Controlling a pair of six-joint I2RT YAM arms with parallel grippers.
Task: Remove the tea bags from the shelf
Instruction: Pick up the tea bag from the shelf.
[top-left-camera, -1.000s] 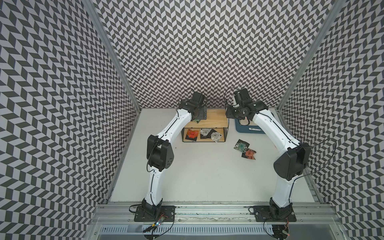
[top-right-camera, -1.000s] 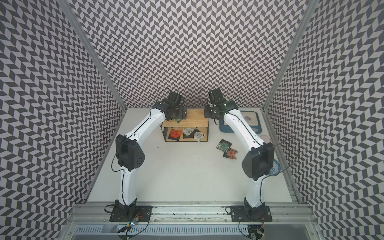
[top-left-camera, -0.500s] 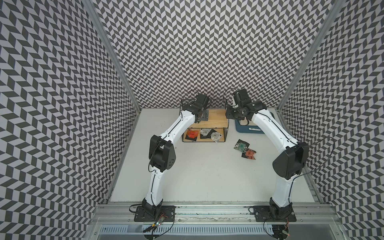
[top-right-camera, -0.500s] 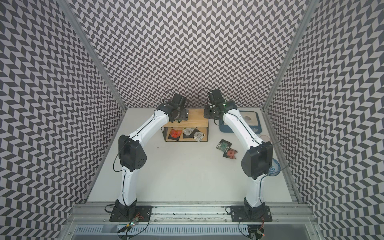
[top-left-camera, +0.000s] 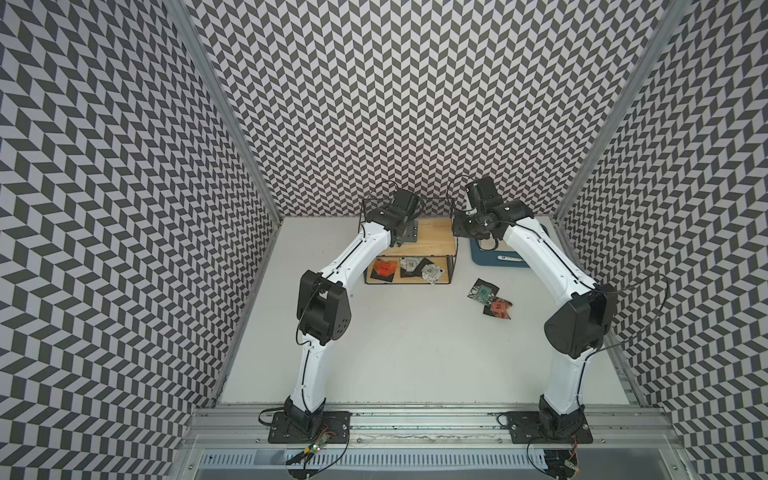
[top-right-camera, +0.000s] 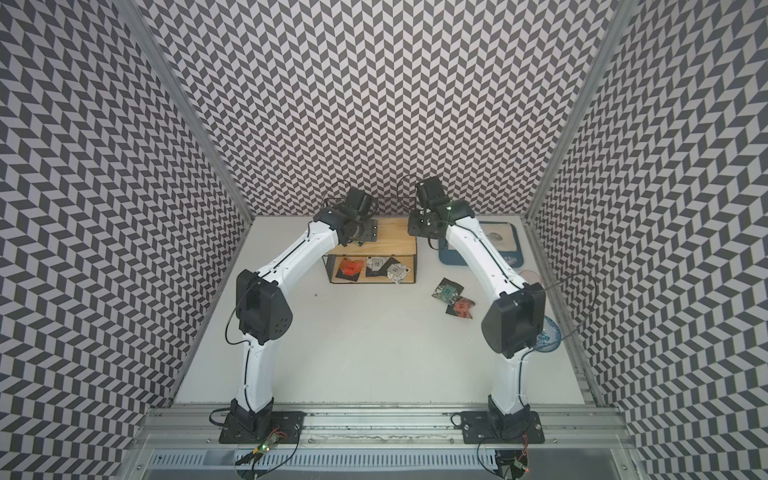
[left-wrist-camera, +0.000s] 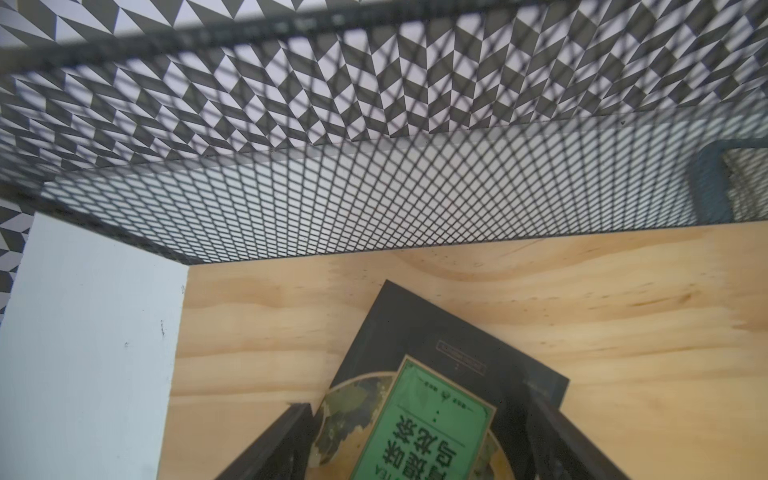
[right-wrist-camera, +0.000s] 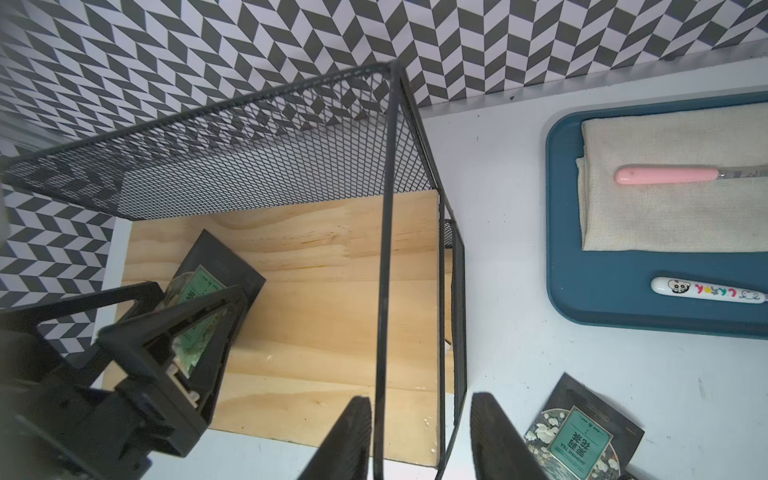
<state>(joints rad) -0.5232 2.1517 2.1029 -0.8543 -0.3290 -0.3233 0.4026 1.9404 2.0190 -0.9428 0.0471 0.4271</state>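
- The shelf (top-left-camera: 432, 241) stands at the upper centre of both top views, with its mesh back toward the patterned wall.
- The left gripper (left-wrist-camera: 419, 405) hangs over the left half of the shelf's upper board. Its jaws are spread, with one black finger on each side of the green tea bag (left-wrist-camera: 432, 419).
- That green sachet lies flat and skewed on the upper board. I cannot tell whether the pads touch the foil.
- The right gripper (right-wrist-camera: 417, 399) sits at the shelf's right end with its jaws partly spread. The thin top side wire passes between them, a gap shows beside it, and nothing is pinched.
- Three sachets lie in a row on the lower board. The orange-red tea bag (top-left-camera: 383, 268) is at the left, the white tea bag (top-left-camera: 410, 264) is in the middle, and the silver tea bag (top-left-camera: 432, 272) is just beside it at the right.
- On the white table (top-left-camera: 395, 353), right of centre in a top view and apart from the shelf, lies the teal tea bag (top-left-camera: 482, 291). The second orange-red tea bag (top-left-camera: 498, 308) touches its lower corner.
- The blue tray (right-wrist-camera: 623, 299) lies right of the shelf, partly under the right arm.
- The tray carries a beige cloth (right-wrist-camera: 665, 224) with a pink-handled utensil (right-wrist-camera: 665, 174) on it. A white panda-print handle (right-wrist-camera: 706, 291) lies beside the cloth.
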